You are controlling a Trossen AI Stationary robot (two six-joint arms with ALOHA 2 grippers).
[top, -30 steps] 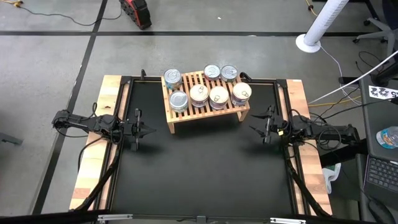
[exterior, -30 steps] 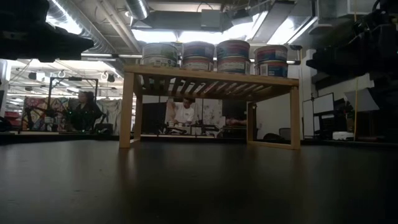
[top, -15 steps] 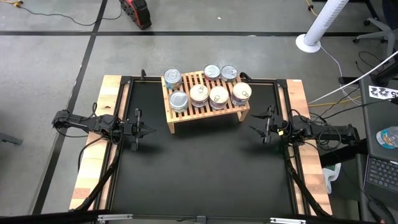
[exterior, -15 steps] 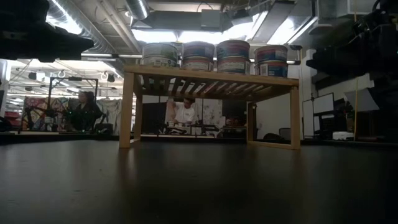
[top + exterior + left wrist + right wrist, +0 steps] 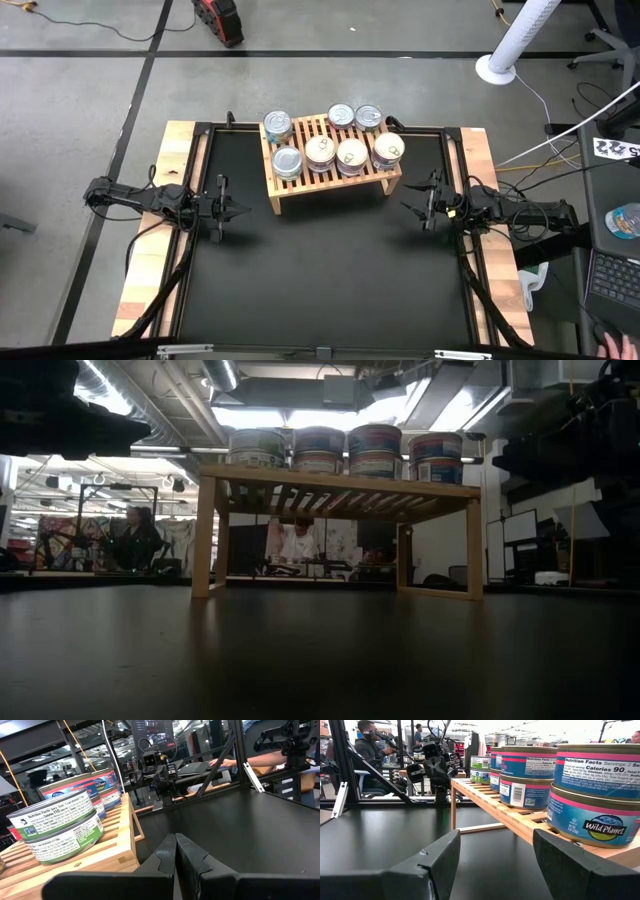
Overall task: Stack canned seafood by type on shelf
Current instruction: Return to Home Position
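A: Claws first?
B: Left claw [image 5: 222, 210] pinched shut on nothing, parked low at left-centre of high view. Right claw [image 5: 425, 208] spread wide, likewise empty, at right-centre. Both well apart from shelf [image 5: 330, 186], pointing inward over table [image 5: 320, 280].
A: Why parked like that?
B: Probably finished loading. Looks like a home pose, drawn back from the stacks to avoid knocking any.
A: And cans [image 5: 321, 152]?
B: All up on shelf, upper centre of high view, in short stacks side by side, seemingly like on like.
A: Anything readable?
B: "Wild Planet" on blue-and-pink ones nearest right wrist camera, plus "Nutrition Facts", "Servings: 2", "Calories 90". On green-banded ones by left wrist camera, "Nutrition Facts" and "110".
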